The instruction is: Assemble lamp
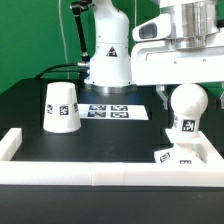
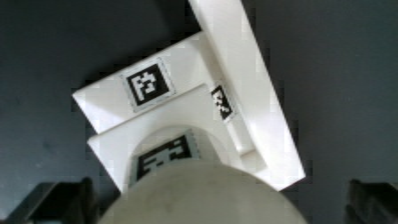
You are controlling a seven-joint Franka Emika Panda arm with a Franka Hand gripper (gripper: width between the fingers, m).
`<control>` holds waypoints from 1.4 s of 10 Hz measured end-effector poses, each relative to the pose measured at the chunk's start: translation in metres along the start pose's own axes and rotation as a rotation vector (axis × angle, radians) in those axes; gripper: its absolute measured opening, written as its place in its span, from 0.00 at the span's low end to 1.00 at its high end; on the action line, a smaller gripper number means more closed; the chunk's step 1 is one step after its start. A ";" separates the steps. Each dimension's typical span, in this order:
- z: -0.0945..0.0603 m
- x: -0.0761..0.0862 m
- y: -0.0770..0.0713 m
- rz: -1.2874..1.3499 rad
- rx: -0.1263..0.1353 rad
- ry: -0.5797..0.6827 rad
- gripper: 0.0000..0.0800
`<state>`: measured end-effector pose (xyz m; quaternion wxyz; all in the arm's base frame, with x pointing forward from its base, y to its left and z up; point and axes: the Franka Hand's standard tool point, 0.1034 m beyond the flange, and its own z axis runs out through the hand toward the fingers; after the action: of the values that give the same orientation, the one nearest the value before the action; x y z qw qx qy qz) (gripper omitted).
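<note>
Exterior view: fingers (image 1: 186, 80) spread on either side of bulb (image 1: 187, 104) on base (image 1: 181, 154); shade (image 1: 61, 106) well apart, marker board (image 1: 110, 112) between.

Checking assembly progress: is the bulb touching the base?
Touching. In the exterior view the bulb stands upright with its neck on the base, no gap visible; the wrist view shows the bulb over the base.

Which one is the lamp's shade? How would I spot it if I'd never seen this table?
Start at the black table with the white rail along its near edge. Toward the exterior view's left, beside the flat marker board, stands the shade. It is the only cone-shaped part, narrower on top, standing alone, unlike the round bulb under the gripper.
</note>
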<state>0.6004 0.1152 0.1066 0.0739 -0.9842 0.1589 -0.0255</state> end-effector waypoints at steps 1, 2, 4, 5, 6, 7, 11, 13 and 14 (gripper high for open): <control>0.000 0.002 0.001 -0.159 -0.018 0.021 0.87; -0.001 0.002 -0.001 -0.255 -0.033 0.036 0.87; -0.008 0.004 -0.003 -0.460 -0.049 0.045 0.87; -0.012 0.006 -0.004 -0.525 -0.054 0.050 0.87; -0.012 0.007 -0.003 -0.618 -0.057 0.049 0.87; -0.012 0.007 -0.003 -0.681 -0.060 0.046 0.87; -0.013 0.011 0.002 -1.017 -0.076 0.043 0.87; -0.013 0.011 0.002 -1.214 -0.095 0.034 0.87; -0.012 0.012 0.003 -1.344 -0.102 0.026 0.87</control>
<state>0.6094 0.1067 0.1181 -0.0065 -0.8709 -0.4864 -0.0703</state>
